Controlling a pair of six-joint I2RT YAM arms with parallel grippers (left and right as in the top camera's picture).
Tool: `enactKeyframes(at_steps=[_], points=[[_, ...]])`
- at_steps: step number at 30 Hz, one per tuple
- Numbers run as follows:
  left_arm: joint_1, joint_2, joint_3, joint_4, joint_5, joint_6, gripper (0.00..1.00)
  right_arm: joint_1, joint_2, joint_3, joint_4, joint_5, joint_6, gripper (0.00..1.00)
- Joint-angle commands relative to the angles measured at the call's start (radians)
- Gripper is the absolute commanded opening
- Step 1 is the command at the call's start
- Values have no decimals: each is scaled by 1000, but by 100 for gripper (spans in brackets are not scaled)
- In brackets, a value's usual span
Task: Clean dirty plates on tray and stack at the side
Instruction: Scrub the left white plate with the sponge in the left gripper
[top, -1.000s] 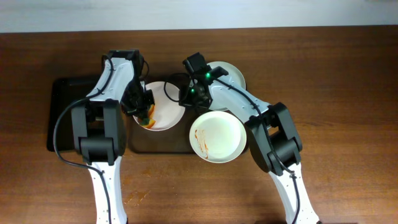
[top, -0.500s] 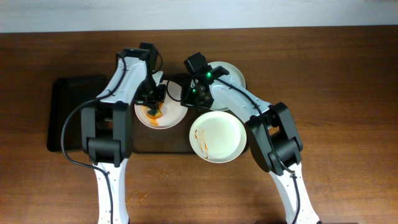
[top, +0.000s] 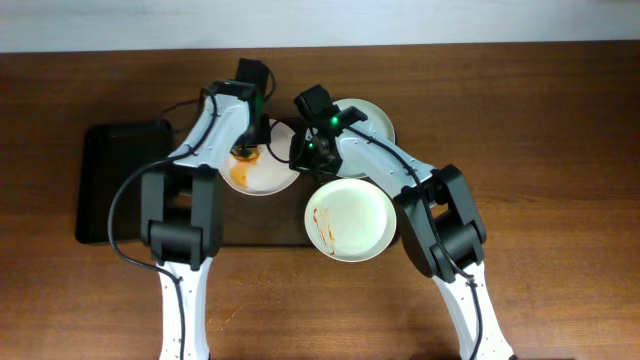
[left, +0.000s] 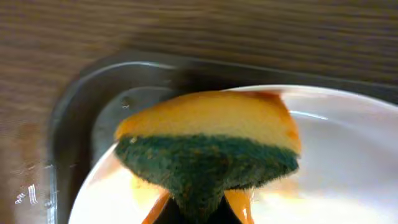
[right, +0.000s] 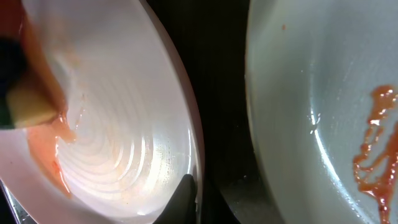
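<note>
Three plates are in the overhead view. The left plate carries an orange smear and lies on the brown tray. My left gripper is shut on a yellow-and-green sponge pressed on this plate near its far rim. My right gripper is shut on the same plate's right rim, with one finger inside the edge. The front plate has a sauce streak at its left and also shows in the right wrist view. The third plate lies at the back, partly under the right arm.
A smaller black tray stands left of the brown tray. The brown tray's corner shows by the sponge. Bare wooden table lies to the right and in front. The left arm reaches over the brown tray's left end, the right arm over its right part.
My left gripper has moved the sponge from the plate's lower left toward its far edge, spreading the orange smear. The right gripper has kept its hold on the rim.
</note>
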Motion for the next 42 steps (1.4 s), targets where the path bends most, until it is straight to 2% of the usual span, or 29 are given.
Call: enactKeyframes(at_steps=[1, 4, 6, 7, 9, 10, 11, 13, 15, 17, 19, 20, 22, 23, 24, 25, 27, 28, 31, 34, 35, 36, 38, 39, 40, 42], points=[[6, 60, -23, -3, 237, 159, 0, 8, 4, 2, -7, -4, -29, 4], [73, 60, -15, -211, 504, 386, 1, 8, 4, 2, -7, -4, -29, 4], [113, 60, -15, -309, 607, 481, 0, 8, 4, 2, -6, -4, -29, 4], [127, 60, -15, -343, 661, 524, 1, 8, 4, 2, -6, -4, -29, 4], [137, 60, -15, -368, 690, 527, 0, 8, 4, 2, -6, -4, -29, 4], [134, 60, -15, -402, 672, 522, 0, 8, 4, 2, -6, -4, -29, 4], [134, 60, -16, -394, 585, 458, 0, 8, 4, 2, -6, -4, -29, 4], [133, 60, -18, -327, 277, 211, 1, 8, 4, 2, 0, -4, -29, 4], [129, 60, -23, -323, 117, 18, 0, 7, 4, 2, 0, -4, -29, 4], [95, 60, -23, -402, -66, -177, 1, 7, 4, 2, 1, -4, -29, 4], [50, 60, -23, -457, -28, -156, 0, 7, 4, 2, 2, -4, -29, 4], [29, 60, -23, -465, 42, -77, 1, 7, 4, 2, 2, -4, -29, 4], [3, 60, -23, -460, 263, 121, 0, 7, 4, 2, 6, -4, -29, 4], [-2, 60, -23, -461, 434, 258, 0, 7, 4, 2, 8, -4, -29, 4], [-2, 60, -23, -459, 562, 332, 1, 7, 4, 2, 8, -4, -29, 4], [4, 60, -23, -444, 574, 331, 0, 7, 4, 2, 8, -4, -29, 4], [27, 60, -23, -400, 572, 299, 1, 7, 4, 2, 8, -4, -29, 4], [48, 60, -23, -354, 539, 240, 1, 7, 4, 2, 8, -4, -29, 4], [84, 60, -23, -174, 259, 40, 0, 7, 4, 2, 8, -4, -29, 4], [83, 60, -23, -14, 15, 10, 1, 7, 4, 2, 7, -4, -29, 4], [83, 60, -23, -11, -32, -7, 0, 7, 4, 2, 6, -4, -29, 4], [83, 60, -23, -64, -91, -21, 1, 7, 4, 2, 0, -2, -29, 4], [84, 60, -23, -220, -83, -20, 0, 7, 4, 2, 0, 5, -29, 4], [85, 60, -23, -347, -35, -17, 1, 7, 4, 2, 1, 5, -29, 4], [85, 60, -23, -409, 2, -10, 0, 7, 4, 2, 0, 4, -29, 4], [87, 60, -22, -476, 153, 103, 0, 7, 4, 2, 0, 3, -29, 4]])
